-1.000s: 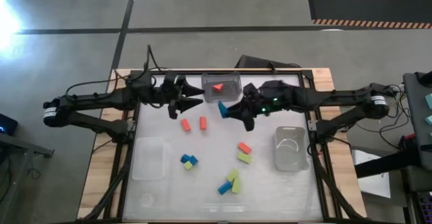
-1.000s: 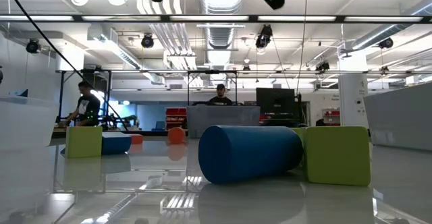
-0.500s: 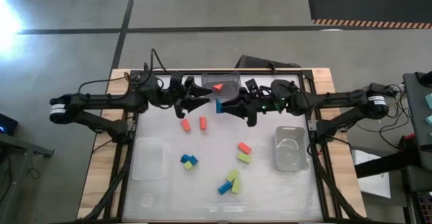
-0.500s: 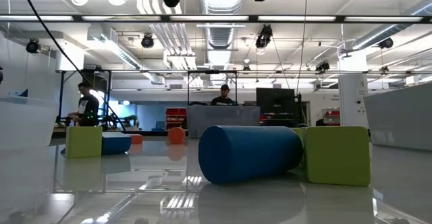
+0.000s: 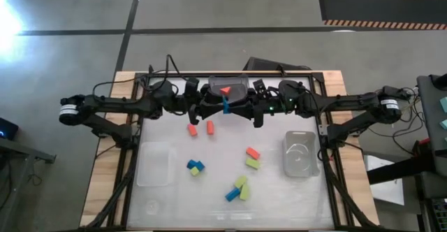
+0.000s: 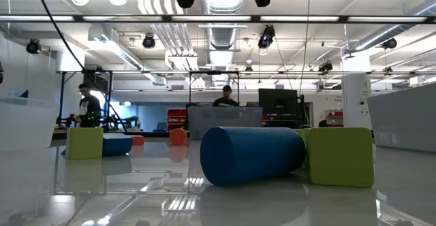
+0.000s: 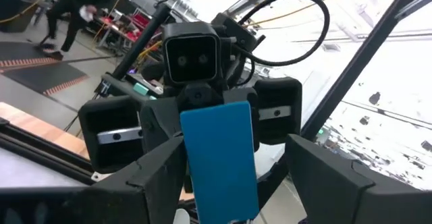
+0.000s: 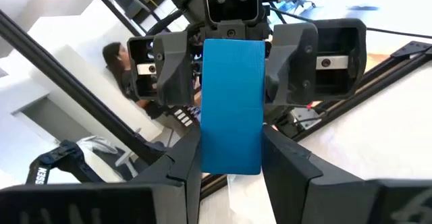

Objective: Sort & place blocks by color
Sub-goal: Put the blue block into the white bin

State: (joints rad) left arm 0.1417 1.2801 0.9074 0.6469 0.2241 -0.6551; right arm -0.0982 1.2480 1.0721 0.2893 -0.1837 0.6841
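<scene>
The right claw (image 5: 228, 108) grips an upright blue block (image 5: 225, 106) between its fingers, narrowly parted to the block's width, at the bench's far edge just in front of the clear bin (image 5: 241, 84) holding one orange-red block (image 5: 225, 90). The left claw (image 5: 209, 108) faces it from the opposite side, fingers spread wide to either side of the same block (image 7: 221, 158), not closed on it. The remaining blocks (image 5: 248, 158) lie loose on the bench (image 5: 216, 204), nearer the front than both claws.

blocks (image 5: 195, 166) scattered across the worktop
one blue block (image 5: 225, 105) stands upright, lifted near the rear edge; red, blue, green ones lie mid-worktop.
</scene>
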